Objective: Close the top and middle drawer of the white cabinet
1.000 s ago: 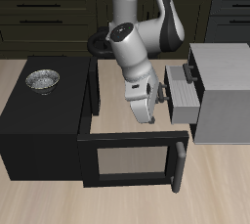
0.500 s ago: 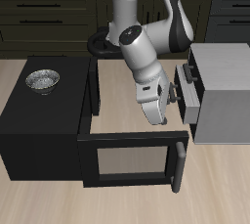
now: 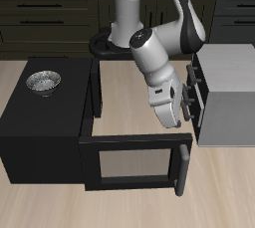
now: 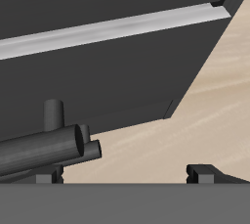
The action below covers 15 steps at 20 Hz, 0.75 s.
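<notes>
White cabinet (image 3: 227, 91) sits on the counter (image 3: 129, 207) w/ its drawer side facing the big black box (image 3: 42, 122). Top drawer (image 3: 201, 76) looks almost flush w/ the cabinet face, its dark bar handle (image 3: 191, 77) poking out just a bit. Middle drawer (image 3: 197, 101) sticks out slightly more, just below the top one. Hand (image 3: 181, 106) sits right up against the drawer fronts at about middle-drawer height, arm angled down from the back of the counter. Can't tell how far the fingers are spread or whether they grip anything — from the exterior view they're edge-on against the drawers, and the wrist view only shows two dark fingertips (image 4: 203, 172) at the frame edge. Wrist view also has dark round bars (image 4: 49, 145) v. close to the lens, plus the dark drawer fronts w/ their pale strip. Exterior view: black box's hinged door (image 3: 134, 162) is swung open toward the counter's front edge, window showing. Metal bowl (image 3: 43, 81) rests on top of the black box, well apart from the hand.
</notes>
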Motion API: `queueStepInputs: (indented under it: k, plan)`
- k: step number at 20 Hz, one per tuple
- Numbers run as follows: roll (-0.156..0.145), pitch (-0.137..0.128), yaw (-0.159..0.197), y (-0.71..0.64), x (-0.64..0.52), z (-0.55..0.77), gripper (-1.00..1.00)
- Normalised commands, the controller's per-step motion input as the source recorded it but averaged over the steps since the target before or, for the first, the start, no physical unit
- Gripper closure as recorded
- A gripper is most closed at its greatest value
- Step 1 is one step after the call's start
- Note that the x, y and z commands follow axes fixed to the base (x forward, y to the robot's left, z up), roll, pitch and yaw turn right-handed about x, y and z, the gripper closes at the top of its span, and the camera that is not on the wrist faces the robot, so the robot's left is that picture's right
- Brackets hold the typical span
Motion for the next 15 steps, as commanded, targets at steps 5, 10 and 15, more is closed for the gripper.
queueStepInputs:
  k: [5, 10, 15]
  plan:
    - [0.021, -0.028, -0.022, 0.22, 0.01, 0.05, -1.0]
    - [0.023, -0.028, -0.021, 0.22, 0.01, 0.02, -1.0]
    - [0.017, 0.001, -0.008, 0.08, -0.02, -0.01, -1.0]
